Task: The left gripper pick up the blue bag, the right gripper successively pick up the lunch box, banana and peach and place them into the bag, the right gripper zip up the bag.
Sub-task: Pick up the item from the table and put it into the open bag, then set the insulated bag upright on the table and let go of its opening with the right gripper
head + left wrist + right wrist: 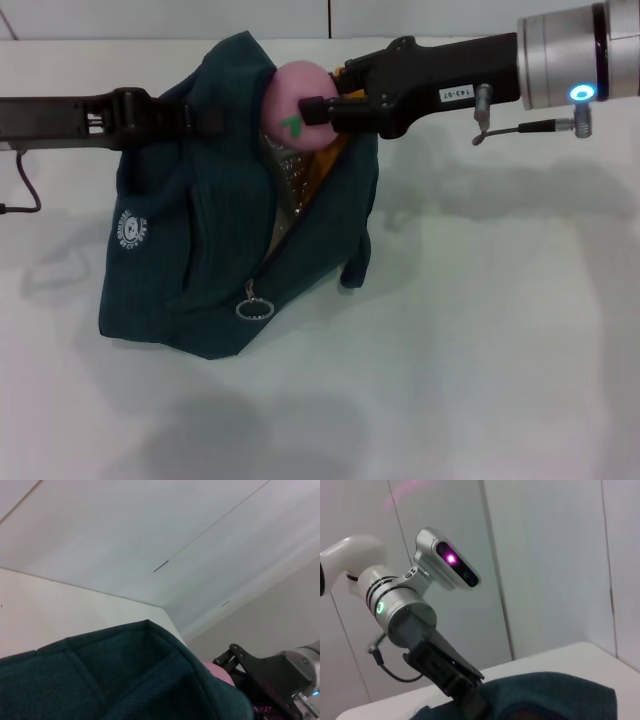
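**Over the bag mouth: one peach**

At centre of the white table (480,380), one large dark teal-blue fabric bag (190,270), propped up and slumped, mouth gaping toward 1 o'clock. One small white round logo (131,231) at the 9 o'clock side of its front. One metal ring zip pull (254,308) hanging at 6 o'clock, at the low end of the open zip. A strip of silver foil lining (290,185) visible inside the opening.

Directly above that opening, at 12 o'clock of the bag: one small round pink peach (295,120) with a green mark, against the black fingers of the right gripper (312,108), reaching in from 3 o'clock. Far side of the peach hidden behind the fingers.

From 9 o'clock, the left gripper (195,118), clamped on the bag's upper edge; its fingertips buried in the fabric, so the exact hold hard to make out.

In the left wrist view, the bag's rim (145,645), a sliver of pink and the right gripper. In the right wrist view, the left arm (405,615) meeting the fabric.

Inside the bag, an orange-yellow patch beside the lining, too hidden to identify.
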Tool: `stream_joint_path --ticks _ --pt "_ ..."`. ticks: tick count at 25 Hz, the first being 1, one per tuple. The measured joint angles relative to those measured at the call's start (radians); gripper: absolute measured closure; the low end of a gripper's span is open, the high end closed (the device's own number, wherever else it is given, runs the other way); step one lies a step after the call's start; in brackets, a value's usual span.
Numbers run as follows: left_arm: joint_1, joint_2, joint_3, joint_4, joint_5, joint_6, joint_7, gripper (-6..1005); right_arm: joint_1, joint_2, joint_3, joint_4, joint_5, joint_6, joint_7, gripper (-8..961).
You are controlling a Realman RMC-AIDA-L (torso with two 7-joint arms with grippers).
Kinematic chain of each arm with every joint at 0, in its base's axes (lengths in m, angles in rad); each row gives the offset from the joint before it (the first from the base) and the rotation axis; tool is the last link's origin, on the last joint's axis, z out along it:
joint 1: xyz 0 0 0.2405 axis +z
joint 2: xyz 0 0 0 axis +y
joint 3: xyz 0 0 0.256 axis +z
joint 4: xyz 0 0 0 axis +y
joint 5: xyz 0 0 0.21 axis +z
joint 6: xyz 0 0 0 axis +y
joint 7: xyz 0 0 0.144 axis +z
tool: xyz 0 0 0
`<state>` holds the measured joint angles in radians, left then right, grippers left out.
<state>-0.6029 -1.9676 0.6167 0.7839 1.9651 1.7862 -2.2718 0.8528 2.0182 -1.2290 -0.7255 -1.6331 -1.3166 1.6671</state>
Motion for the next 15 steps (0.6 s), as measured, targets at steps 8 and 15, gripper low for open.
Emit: stream_joint_path --ticks 8,15 --pt "0.000 -0.002 0.002 0.000 0.002 -0.001 0.000 965 -0.010 0.003 0.001 0.002 0.008 0.006 -0.009 494" --pt "0.004 -0.002 0.002 0.000 0.001 -0.004 0.000 965 -0.113 0.000 0.007 -0.005 0.146 -0.002 0.083 359"
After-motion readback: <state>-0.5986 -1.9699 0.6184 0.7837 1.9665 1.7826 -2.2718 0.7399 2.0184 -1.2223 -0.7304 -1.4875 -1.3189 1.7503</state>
